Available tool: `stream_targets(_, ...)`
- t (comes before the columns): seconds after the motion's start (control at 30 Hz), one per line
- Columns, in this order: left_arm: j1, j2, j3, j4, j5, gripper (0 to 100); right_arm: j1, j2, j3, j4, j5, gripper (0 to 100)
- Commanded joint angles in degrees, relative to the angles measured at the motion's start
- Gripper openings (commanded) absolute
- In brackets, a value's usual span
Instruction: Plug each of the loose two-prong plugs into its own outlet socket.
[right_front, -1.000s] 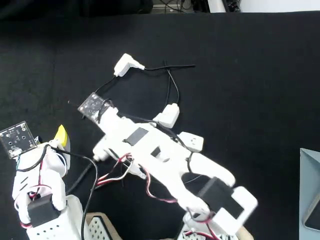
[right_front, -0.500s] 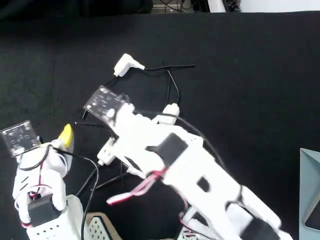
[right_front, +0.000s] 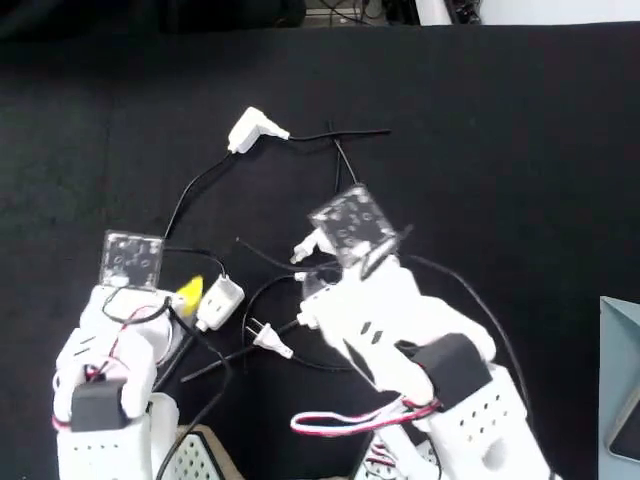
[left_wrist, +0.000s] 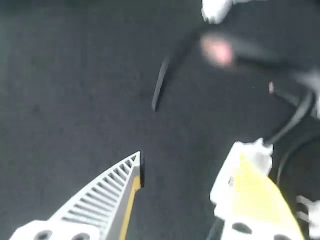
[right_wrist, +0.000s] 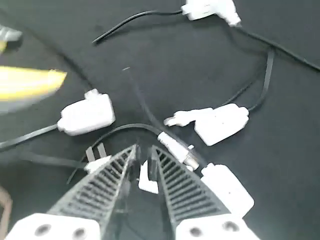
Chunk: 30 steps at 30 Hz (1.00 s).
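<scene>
- While the right gripper (right_wrist: 143, 150) hung well above the tangle by the near edge of the worktop (right_front: 520, 150), its jaws stood shut on nothing, a small white piece (right_wrist: 147, 179) lying on the worktop beyond them. What the piece belonged to could not be told.
- Left gripper (left_wrist: 190, 159): released, nothing between the jaws. It was placed toward the near left corner, with its yellow finger (right_front: 190, 292) touching or just beside a white block (right_front: 220, 303).
- Two-prong plug (right_front: 268, 338): loose, flat on the worktop between the two arms, just beside the right gripper, prongs bare.
- Far plug (right_front: 255, 128): seated in a white block, toward the far edge, well apart from both grippers.
- Second block (right_wrist: 220, 122): white, lying past the right gripper toward the middle of the worktop.
- Third block (right_wrist: 227, 189): white, just beside the right gripper. The block by the yellow finger carried a socket.
- Step in hand, as judged: securing a plug for a further insertion. One plug was seen seated.
- Next move, as judged:
  - take hold of a loose plug and lift clear of the black cords (left_wrist: 296, 119);
  - turn the prongs to face a socket's slots;
  - have the left gripper steady that block against the push.
- Hazard, as judged: the cords lay looped across one another, so a lift could drag neighbouring pieces along.
</scene>
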Motion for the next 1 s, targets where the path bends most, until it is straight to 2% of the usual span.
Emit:
stream_targets(0.0, 1.4, 12.2, -5.8, 0.2, -2.5, 33, 3.8, -3.6, 8.7, -8.4, -3.1, 3.3)
stream_targets(0.1, 2.9, 22.1, -9.7, 0.2, -3.6, 34, 4.0, -3.8, 12.6, -11.1, -3.5, 3.4)
stream_targets(0.27, 10.7, 36.2, -12.5, -0.5, -6.6, 34, 4.0, -4.2, 13.8, -11.3, -3.6, 3.4)
stream_targets(0.37, 12.8, 43.0, -13.5, -3.9, -6.6, 34, 4.0, -4.2, 13.9, -11.3, -3.6, 3.2)
stream_targets(0.5, 12.4, 50.5, -13.1, -11.9, -6.5, 34, 4.0, -4.2, 13.9, -11.1, -3.6, 3.2)
stream_targets(0.7, 7.4, 58.4, -13.7, -21.8, -6.5, 34, 4.0, -4.2, 14.0, -11.0, -3.6, 3.2)
stream_targets(0.83, 7.1, 61.7, -13.1, -25.8, -6.9, 26, 4.0, -4.2, 14.6, -11.3, -3.6, 3.2)
stream_targets(0.97, 8.5, 62.7, -13.4, -26.6, -6.9, 20, 4.0, -4.2, 15.2, -11.5, -3.6, 3.2)
